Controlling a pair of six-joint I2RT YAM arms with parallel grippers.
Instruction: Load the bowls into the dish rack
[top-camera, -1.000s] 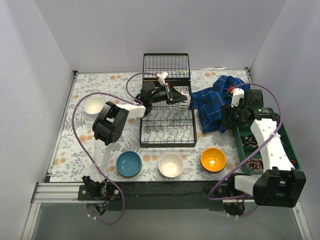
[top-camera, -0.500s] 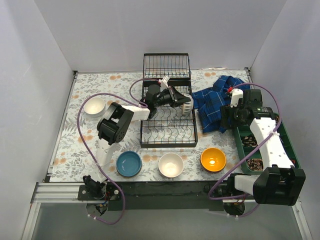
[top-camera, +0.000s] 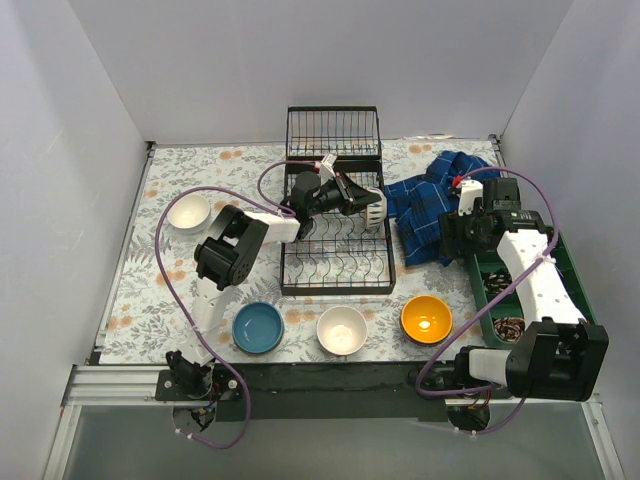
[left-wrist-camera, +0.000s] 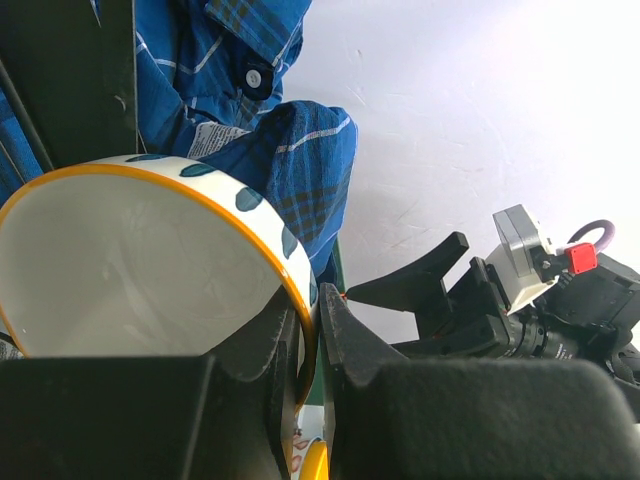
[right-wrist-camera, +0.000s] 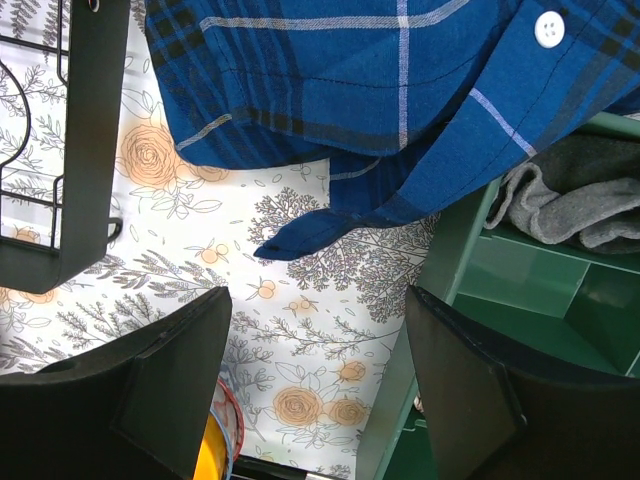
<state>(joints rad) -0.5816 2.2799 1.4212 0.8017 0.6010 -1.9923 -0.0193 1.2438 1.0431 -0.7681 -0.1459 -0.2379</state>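
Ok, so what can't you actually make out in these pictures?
Top view: the spotted bowl is partly covered by the left pincer, so whether it sits in the dish rack is unclear.
Right wrist view: the orange bowl is cut off by the bottom edge and a finger of the right pincer.
Top view: the green tray contents are too small to name.

No legible text, numbers or logos in any view. Only candidate is the small white fabric tag (left-wrist-camera: 214, 138) on the blue plaid shirt (left-wrist-camera: 300, 150), upper left of the left wrist frame. Its print is too small and blurred to read.
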